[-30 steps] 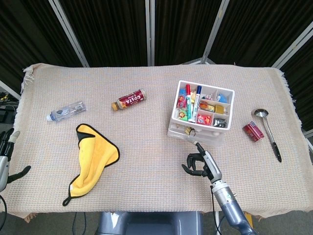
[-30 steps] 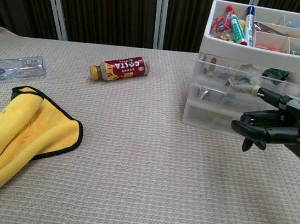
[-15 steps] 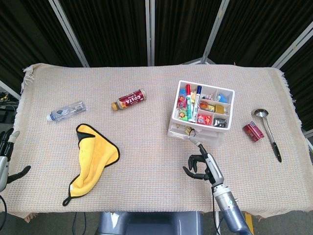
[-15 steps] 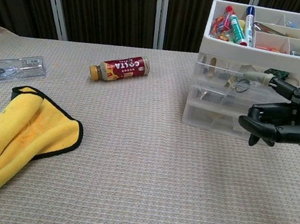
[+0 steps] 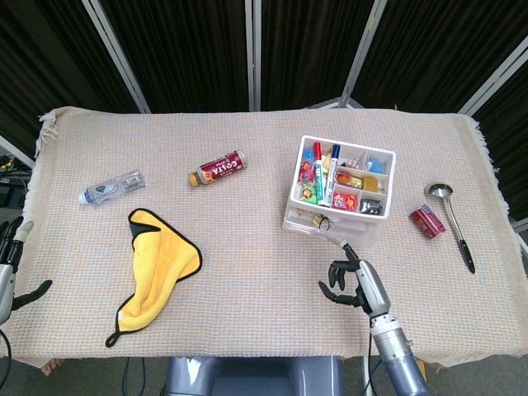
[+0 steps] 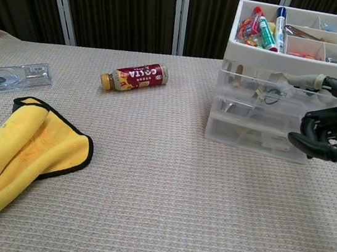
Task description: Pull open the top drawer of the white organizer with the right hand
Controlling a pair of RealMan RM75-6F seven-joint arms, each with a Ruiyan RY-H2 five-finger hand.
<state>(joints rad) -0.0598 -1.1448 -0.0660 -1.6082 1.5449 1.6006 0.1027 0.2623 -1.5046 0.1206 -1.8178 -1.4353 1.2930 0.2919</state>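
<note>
Right hand (image 6: 332, 132) at frame right — one fingertip extended to hook the top drawer (image 6: 285, 91), remaining fingers curled, holding nothing.

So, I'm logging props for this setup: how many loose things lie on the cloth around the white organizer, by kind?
Bottles: 2 (brown labelled bottle, clear bottle)
Cloths: 1 (yellow cloth)
Cans: 1 (red can)
Ladles: 1 (ladle)
Total: 5

Desk (image 5: 264, 313) covered by beige woven cloth (image 5: 247, 247). On cloth: clear plastic bottle (image 5: 111, 188) far left, lying flat; brown drink bottle (image 5: 217, 168) on side, mid-back; yellow towel (image 5: 155, 270) crumpled front-left; white organizer (image 5: 338, 192) right of centre; red can (image 5: 427, 221) just left of ladle (image 5: 452, 223) near right edge.
</note>
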